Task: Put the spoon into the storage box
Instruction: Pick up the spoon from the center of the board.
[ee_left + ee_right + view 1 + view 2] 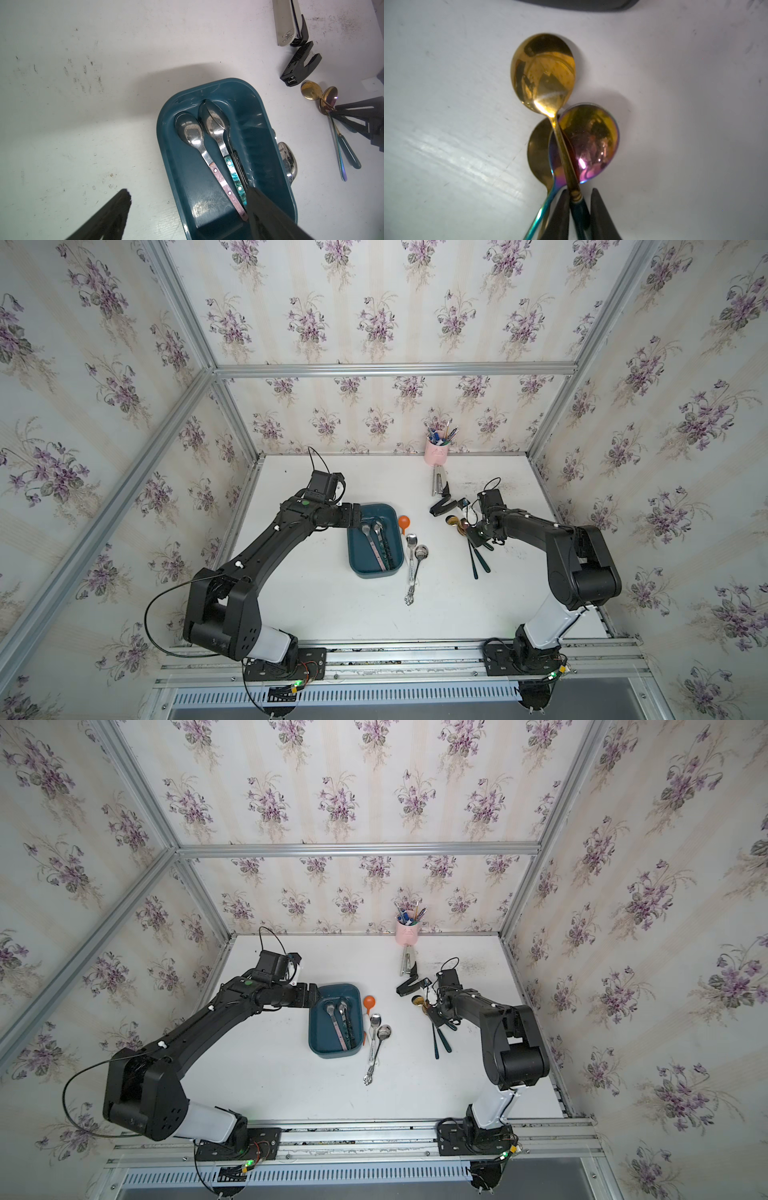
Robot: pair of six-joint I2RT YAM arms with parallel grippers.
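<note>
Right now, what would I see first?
The blue box mid-table, already holding spoons. To its right, the right gripper pinches a shiny gold spoon atop a colourful pile. A pink cup of pens stands by the back wall.

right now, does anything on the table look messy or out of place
Yes. Three spoons lie piled by the right gripper: the gold spoon crosses over the rainbow spoon and a duller gold spoon, so lifting one may drag the others. The stapler lies splayed open.
</note>
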